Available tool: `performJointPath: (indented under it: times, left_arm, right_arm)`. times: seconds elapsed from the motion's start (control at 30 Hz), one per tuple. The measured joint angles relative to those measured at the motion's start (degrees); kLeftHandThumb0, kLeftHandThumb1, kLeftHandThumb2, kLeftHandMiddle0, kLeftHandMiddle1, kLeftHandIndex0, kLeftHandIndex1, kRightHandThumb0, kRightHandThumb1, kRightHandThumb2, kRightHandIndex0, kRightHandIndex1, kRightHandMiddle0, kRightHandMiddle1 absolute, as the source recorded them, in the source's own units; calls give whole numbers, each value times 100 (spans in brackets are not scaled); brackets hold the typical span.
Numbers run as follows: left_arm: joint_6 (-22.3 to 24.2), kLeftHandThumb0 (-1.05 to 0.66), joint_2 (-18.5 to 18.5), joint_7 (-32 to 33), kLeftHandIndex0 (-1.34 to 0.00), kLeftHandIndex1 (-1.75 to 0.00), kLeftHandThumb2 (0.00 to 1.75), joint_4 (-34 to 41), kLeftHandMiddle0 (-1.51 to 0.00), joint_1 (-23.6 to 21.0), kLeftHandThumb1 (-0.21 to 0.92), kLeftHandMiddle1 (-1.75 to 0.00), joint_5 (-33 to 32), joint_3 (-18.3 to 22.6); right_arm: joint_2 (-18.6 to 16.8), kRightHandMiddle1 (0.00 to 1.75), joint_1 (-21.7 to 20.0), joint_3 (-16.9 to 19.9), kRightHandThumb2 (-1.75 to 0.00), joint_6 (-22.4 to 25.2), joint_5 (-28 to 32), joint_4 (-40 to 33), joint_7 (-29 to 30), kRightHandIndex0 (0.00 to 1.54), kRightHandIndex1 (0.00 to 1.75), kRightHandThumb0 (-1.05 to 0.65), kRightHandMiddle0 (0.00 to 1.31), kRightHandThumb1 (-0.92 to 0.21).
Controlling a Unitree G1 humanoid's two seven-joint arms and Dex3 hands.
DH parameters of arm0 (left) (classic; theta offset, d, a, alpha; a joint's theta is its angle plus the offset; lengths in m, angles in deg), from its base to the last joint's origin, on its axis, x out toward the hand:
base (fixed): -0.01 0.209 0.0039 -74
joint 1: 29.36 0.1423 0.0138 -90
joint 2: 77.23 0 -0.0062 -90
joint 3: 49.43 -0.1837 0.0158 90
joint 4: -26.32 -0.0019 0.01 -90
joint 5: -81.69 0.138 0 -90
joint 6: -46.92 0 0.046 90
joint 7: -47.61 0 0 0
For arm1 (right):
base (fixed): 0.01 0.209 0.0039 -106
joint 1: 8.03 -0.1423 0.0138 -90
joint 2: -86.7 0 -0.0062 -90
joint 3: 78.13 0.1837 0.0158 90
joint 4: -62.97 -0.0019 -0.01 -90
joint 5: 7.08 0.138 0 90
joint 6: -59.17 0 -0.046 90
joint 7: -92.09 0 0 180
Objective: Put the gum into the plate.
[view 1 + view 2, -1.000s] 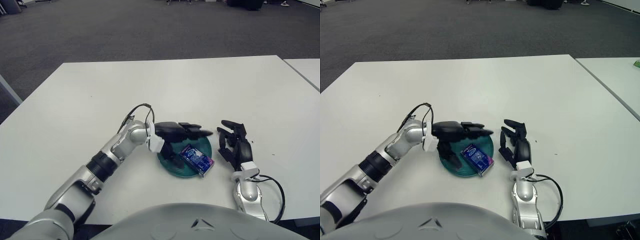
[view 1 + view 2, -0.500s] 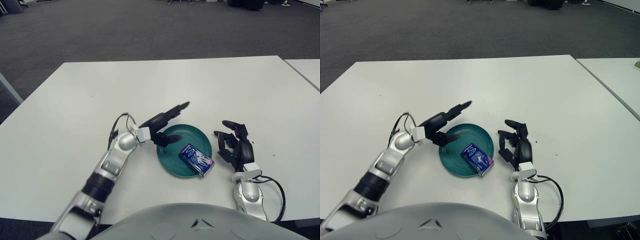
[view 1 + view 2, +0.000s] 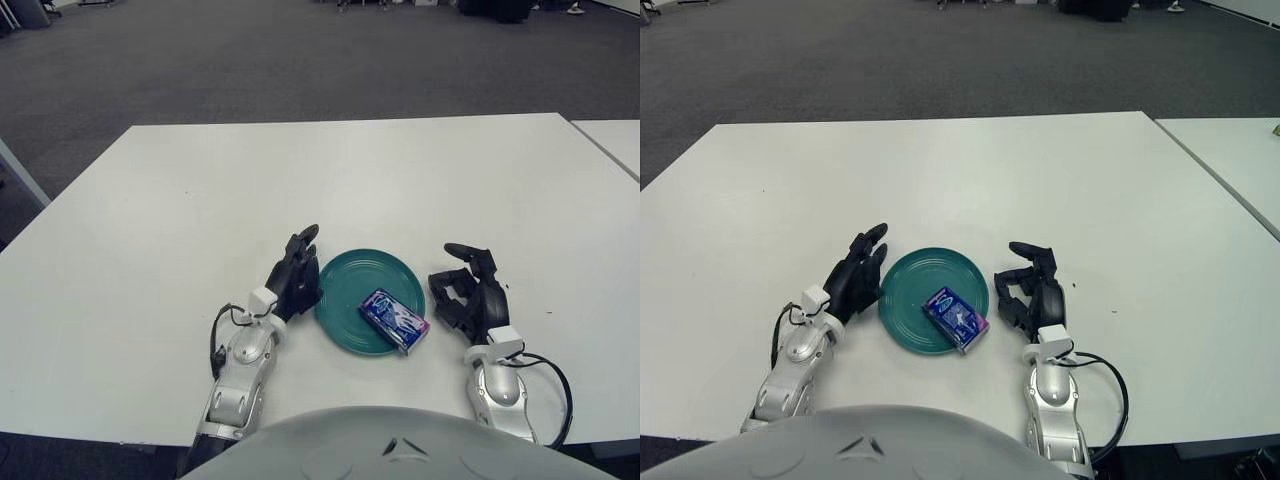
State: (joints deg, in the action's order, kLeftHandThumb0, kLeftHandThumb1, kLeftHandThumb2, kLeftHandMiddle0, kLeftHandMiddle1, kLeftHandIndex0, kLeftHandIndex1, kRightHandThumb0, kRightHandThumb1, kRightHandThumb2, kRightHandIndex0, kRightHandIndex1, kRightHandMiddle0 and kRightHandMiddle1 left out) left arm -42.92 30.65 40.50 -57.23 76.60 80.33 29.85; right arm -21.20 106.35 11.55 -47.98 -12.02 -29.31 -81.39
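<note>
A blue gum pack (image 3: 394,319) lies in the green plate (image 3: 350,280), toward its near right rim. My left hand (image 3: 296,277) hovers above the table just left of the plate, fingers relaxed and holding nothing. My right hand (image 3: 468,292) rests on the table just right of the plate, fingers loosely curled, holding nothing. Both hands are apart from the gum.
The white table (image 3: 330,180) stretches wide beyond the plate. A second white table (image 3: 610,135) stands at the far right with a gap between. Dark carpet lies beyond.
My left hand has left the plate, swung back to the left and come to hover beside the plate. The gum stays in the plate. My right hand has stayed in place but curled its fingers further.
</note>
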Motion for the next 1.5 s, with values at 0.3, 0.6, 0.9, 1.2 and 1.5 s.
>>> performJointPath:
  times: [0.3,0.6,0.9,1.2,1.5]
  left_arm:
    - [-208,-79,148,404,-21,-114,103,66,-37,267,92,-71,29,207]
    - [-739,-79,342,790,-21,-122,104,-113,-32,745,92,-84,75,354]
    - [-1145,-80,410,803,-24,-125,105,-499,-41,1056,92,-99,87,362]
    - [-1482,-80,456,837,-27,-133,102,-880,-48,995,92,-111,86,439]
    - [-1621,-81,512,1098,-25,-150,99,-848,-46,1017,92,-128,97,449]
  right_arm:
    - [1,124,2,-1,-30,4,9,-15,-60,43,149,35,8,-92]
    - [25,124,68,12,-31,78,8,-85,-107,42,150,34,8,-92]
    - [69,123,93,41,-31,98,12,-121,-123,42,150,34,8,-92]
    - [80,124,95,68,-34,133,16,-128,-184,38,154,34,7,-92]
    - [91,124,92,79,-36,134,-5,-129,-180,37,156,34,8,-92]
